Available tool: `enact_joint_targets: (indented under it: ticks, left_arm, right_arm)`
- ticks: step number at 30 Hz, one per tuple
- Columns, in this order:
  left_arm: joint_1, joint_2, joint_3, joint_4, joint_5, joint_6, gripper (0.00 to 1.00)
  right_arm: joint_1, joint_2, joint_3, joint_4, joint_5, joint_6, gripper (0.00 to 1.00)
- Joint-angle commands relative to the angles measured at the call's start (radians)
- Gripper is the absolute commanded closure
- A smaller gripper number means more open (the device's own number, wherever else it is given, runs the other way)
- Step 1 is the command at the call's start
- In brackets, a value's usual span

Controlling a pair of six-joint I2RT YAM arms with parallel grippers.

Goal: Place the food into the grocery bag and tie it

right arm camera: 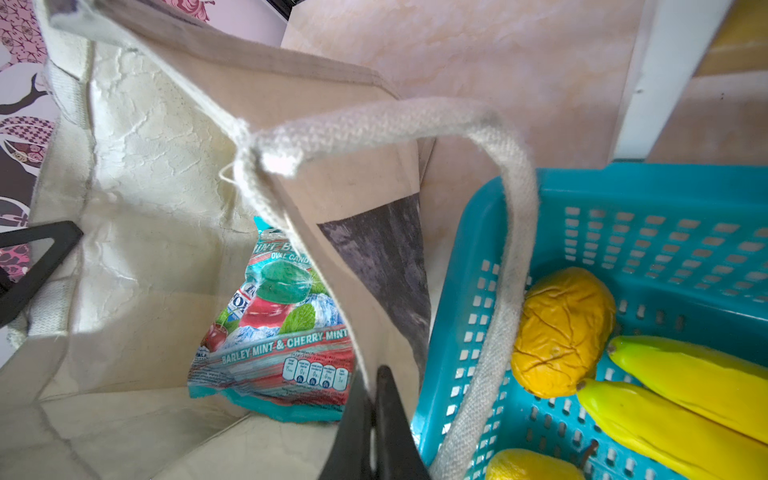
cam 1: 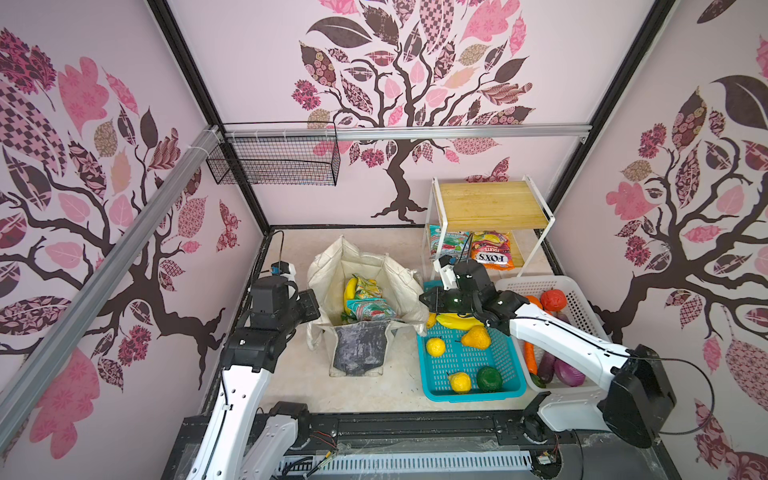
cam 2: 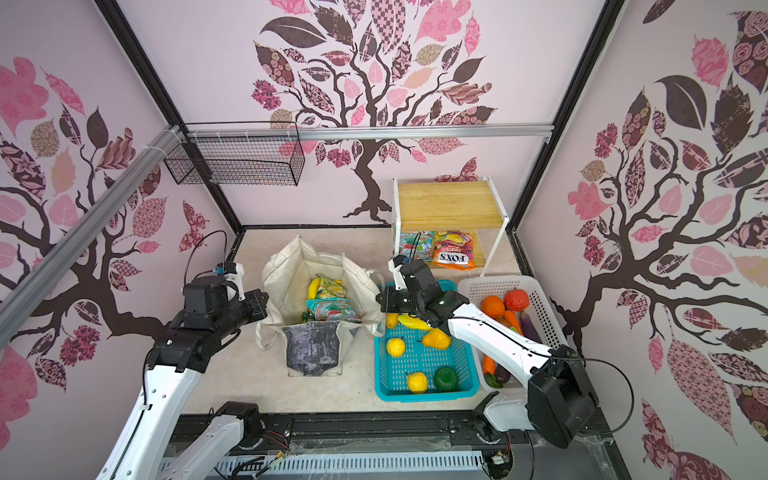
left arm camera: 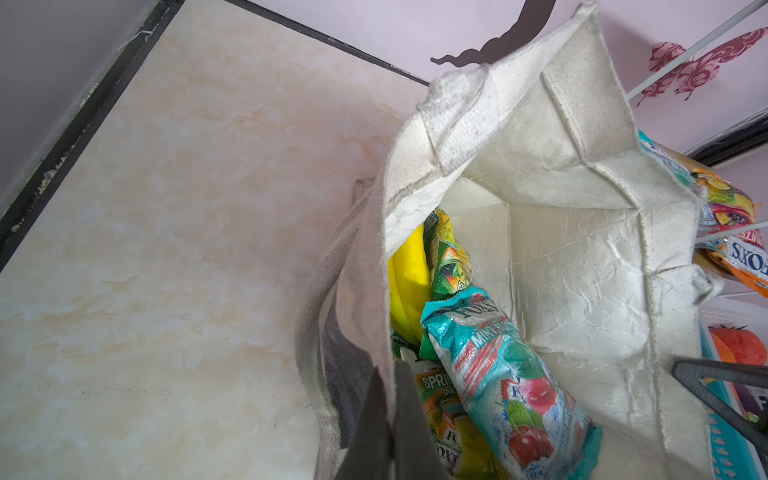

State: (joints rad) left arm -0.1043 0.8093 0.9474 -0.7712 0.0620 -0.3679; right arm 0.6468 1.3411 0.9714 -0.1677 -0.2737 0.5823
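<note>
Starting on the left: clamped with the left gripper, jaws closed flat on the canvas of the grocery bag, on its left wall. Just outside, 1 strap handle hanging slack.

On to the middle: standing upright on the table, held between both arms, mouth facing up and spread wide. Judging by the folds, longest from the near side to the back wall, with 1 faded grey panel flopped toward the robot. Already inside: 1 yellow banana lying along the left wall on that same near-to-far line, 1 green-yellow sweet packet, and 1 teal mint packet slanting across.

Moving right: pinched shut with the right gripper on the bag's right wall, no food gripped. Draped into the teal basket, right against the bag: the other strap.

So, only partly packed. Left to load from that basket: 2 bananas, 1 wrinkled orange piece, 1 pear shape, 2 yellow rounds, 1 green round. Further right, waiting in the white basket: 1 red piece, 1 carrot, purple pieces. Up on the rack: 1 orange FOX'S packet beside 1 teal packet.

No tying yet, both straps loose.
</note>
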Motion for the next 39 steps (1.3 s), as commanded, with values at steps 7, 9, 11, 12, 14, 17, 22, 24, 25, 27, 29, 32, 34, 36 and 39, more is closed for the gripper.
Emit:
enact_joint_targets:
  ticks: [7, 9, 11, 12, 14, 17, 22, 24, 25, 27, 29, 32, 34, 36, 39]
  left_arm:
    - [0.006, -0.018, 0.076, 0.019, 0.016, -0.067, 1.00]
    - [0.006, -0.001, 0.142, -0.011, 0.012, -0.072, 1.00]
    - [0.005, 0.018, 0.205, -0.041, 0.019, -0.071, 1.00]
    - [0.005, 0.025, 0.229, -0.046, 0.019, -0.071, 1.00]
    - [0.005, 0.030, 0.263, -0.052, 0.016, -0.071, 1.00]
    - [0.006, 0.038, 0.315, -0.078, 0.026, -0.075, 1.00]
    - [0.005, 0.042, 0.259, -0.050, -0.014, -0.069, 1.00]
    - [0.006, 0.065, 0.244, -0.070, -0.037, -0.074, 1.00]
    - [0.006, 0.070, 0.232, -0.075, -0.020, -0.081, 1.00]
    - [0.005, 0.057, 0.212, -0.065, 0.016, -0.084, 1.00]
    - [0.003, 0.031, 0.179, -0.033, 0.016, -0.100, 1.00]
    - [0.004, 0.019, 0.149, -0.031, -0.001, -0.099, 1.00]
    - [0.003, 0.015, 0.122, -0.026, 0.007, -0.096, 1.00]
    - [0.004, 0.004, 0.087, -0.006, 0.023, -0.098, 1.00]
    - [0.004, -0.016, 0.050, 0.010, 0.000, -0.087, 1.00]
  right_arm:
    - [0.016, -0.037, 0.176, -0.056, 0.026, -0.032, 1.00]
    - [0.016, -0.036, 0.235, -0.090, 0.039, -0.047, 1.00]
    - [0.016, -0.033, 0.286, -0.115, 0.039, -0.054, 1.00]
    - [0.017, -0.030, 0.316, -0.127, 0.039, -0.058, 1.00]
    - [0.016, -0.025, 0.378, -0.163, 0.050, -0.068, 1.00]
    - [0.017, -0.024, 0.449, -0.195, 0.059, -0.077, 1.00]
    - [0.019, -0.004, 0.477, -0.197, 0.034, -0.081, 1.00]
    - [0.021, 0.006, 0.474, -0.200, 0.033, -0.081, 1.00]
    - [0.020, 0.014, 0.476, -0.217, 0.041, -0.085, 1.00]
    - [0.020, 0.020, 0.465, -0.226, 0.051, -0.086, 1.00]
    - [0.020, 0.019, 0.443, -0.221, 0.059, -0.087, 1.00]
    - [0.020, 0.031, 0.430, -0.233, 0.076, -0.096, 1.00]
    - [0.020, 0.038, 0.421, -0.234, 0.092, -0.099, 1.00]
    - [0.020, 0.046, 0.403, -0.225, 0.092, -0.098, 1.00]
    - [0.020, 0.055, 0.375, -0.201, 0.083, -0.090, 1.00]
